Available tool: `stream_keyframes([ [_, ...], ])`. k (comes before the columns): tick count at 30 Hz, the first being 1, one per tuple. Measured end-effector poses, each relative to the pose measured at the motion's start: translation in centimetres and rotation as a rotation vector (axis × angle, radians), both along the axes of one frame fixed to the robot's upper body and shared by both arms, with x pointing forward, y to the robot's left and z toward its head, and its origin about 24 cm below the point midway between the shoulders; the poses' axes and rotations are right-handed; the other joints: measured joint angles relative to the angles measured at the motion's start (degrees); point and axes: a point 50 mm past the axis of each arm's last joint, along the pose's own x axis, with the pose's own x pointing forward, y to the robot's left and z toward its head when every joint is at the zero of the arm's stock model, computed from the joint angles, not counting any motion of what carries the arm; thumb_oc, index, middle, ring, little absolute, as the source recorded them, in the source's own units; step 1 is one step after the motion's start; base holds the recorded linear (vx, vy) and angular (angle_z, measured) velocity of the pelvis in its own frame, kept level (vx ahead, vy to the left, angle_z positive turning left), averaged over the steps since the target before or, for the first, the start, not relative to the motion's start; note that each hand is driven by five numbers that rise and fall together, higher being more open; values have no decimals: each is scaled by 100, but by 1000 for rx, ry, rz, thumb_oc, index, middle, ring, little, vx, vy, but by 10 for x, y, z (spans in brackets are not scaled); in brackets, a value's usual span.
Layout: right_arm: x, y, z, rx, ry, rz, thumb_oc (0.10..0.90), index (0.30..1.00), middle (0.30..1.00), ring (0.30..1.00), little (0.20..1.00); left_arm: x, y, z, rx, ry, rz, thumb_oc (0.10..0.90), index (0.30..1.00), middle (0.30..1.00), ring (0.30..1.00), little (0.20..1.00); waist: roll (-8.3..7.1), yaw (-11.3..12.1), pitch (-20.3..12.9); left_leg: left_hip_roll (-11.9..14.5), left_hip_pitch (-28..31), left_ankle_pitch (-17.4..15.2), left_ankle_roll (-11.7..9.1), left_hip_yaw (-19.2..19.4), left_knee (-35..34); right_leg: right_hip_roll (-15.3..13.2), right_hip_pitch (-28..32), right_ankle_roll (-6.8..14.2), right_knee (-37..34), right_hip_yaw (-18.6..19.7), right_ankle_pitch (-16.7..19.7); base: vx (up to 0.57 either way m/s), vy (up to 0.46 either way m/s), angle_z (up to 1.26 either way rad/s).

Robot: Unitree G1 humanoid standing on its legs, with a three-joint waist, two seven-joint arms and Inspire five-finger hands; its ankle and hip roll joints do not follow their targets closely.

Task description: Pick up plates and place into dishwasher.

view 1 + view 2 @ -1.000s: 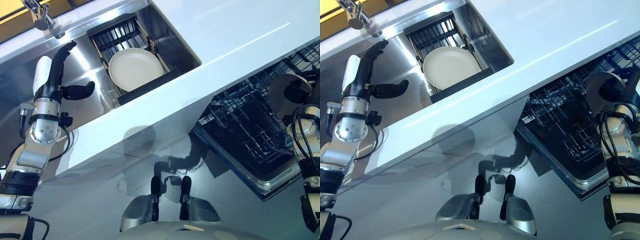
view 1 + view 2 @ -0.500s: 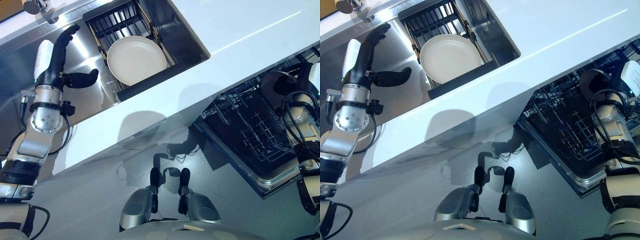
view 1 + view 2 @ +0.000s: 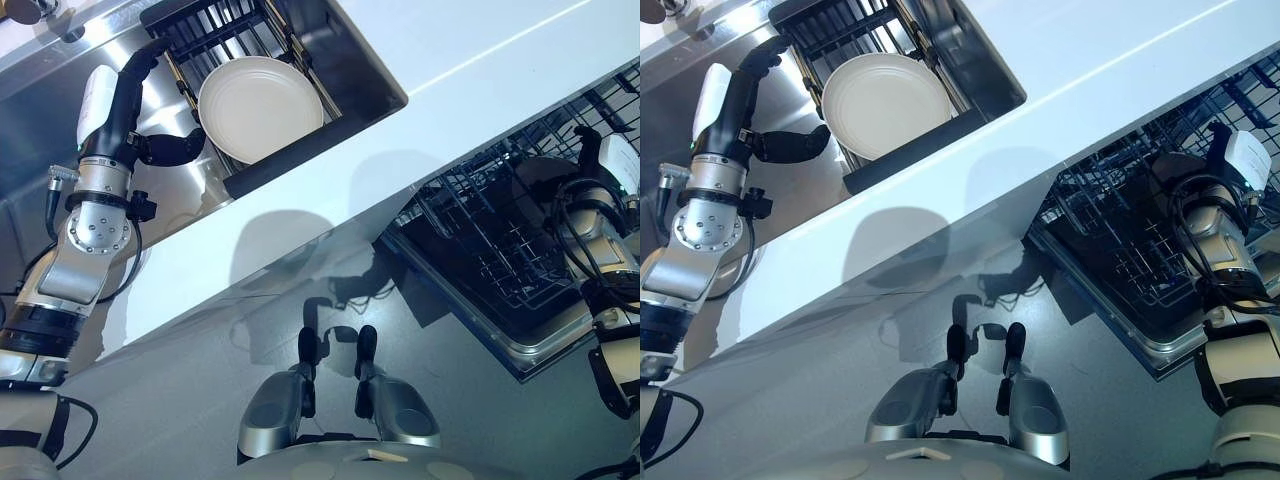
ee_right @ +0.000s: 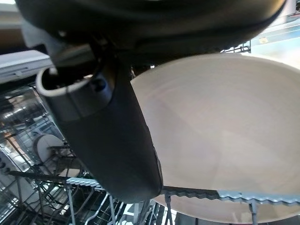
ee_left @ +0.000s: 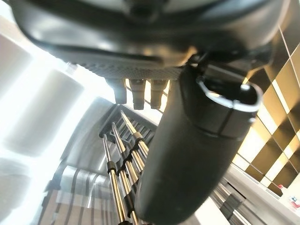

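We are letting go of one plate (image 4: pixel 220 136) with our right hand (image 3: pixel 1200 200), fingers opening, in the dishwasher rack (image 3: pixel 480 250) at the frame's right. It should stand upright between the thin wire tines. Our left hand (image 3: pixel 130 110), fingers spread, reaches the second plate (image 3: pixel 260 108), smooth, round and cream, in the black sink rack (image 3: pixel 290 155) at upper left.

Plate (image 3: pixel 259 107) in sink rack (image 3: pixel 215 30) — left, dishwasher rack (image 3: pixel 490 250) right, below counter (image 3: pixel 480 60)

A white plate (image 3: pixel 258 107) lies on the sink's black rack (image 3: pixel 300 158)
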Motion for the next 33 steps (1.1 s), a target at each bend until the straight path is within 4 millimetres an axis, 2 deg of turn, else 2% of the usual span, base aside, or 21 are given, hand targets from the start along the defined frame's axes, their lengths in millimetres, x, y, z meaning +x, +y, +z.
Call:
stream_keyframes([
  [7, 2, 10, 5, 9, -56, 62, 800, 900, 900, 900, 900, 0, 0, 0, 0, -1, -2, 800, 900, 900, 900, 900, -1, -7, 0, 8, 236, -1, 1, 6, -33, 10, 212, -9, 0, 2, 7, 26, 16, -1],
  [17, -5, 27, 20, 79, -234, 173, 800, 900, 900, 900, 900, -2, 1, -7, -1, 24, -1, 800, 900, 900, 900, 900, -8, 3, -2, 67, 471, -1, 3, 96, -110, 69, 346, -22, 62, 81, 18, 7, 49, -5],
  [21, -13, 34, 18, 98, -269, 226, 800, 900, 900, 900, 900, -2, -1, -12, -42, 17, -1, 800, 900, 900, 900, 900, -14, -14, -6, 72, 569, -3, 5, 158, -130, 74, 392, -23, 90, 136, 19, 8, 102, -9],
  [28, -20, 63, 25, 133, -358, 388, 800, 900, 900, 900, 900, -3, 0, -13, -44, 16, 6, 800, 900, 900, 900, 900, -87, -171, -52, 79, 804, 1, 16, 304, -264, 92, 468, -35, 124, 288, 28, -16, 149, -15],
  [33, -33, 73, 27, 179, -431, 473, 800, 900, 900, 900, 900, -2, -1, -14, 1, 21, 12, 800, 900, 900, 900, 900, -137, -289, -87, 77, 890, 4, 24, 421, -337, 100, 475, -34, 126, 366, 29, -6, 160, -11],
])
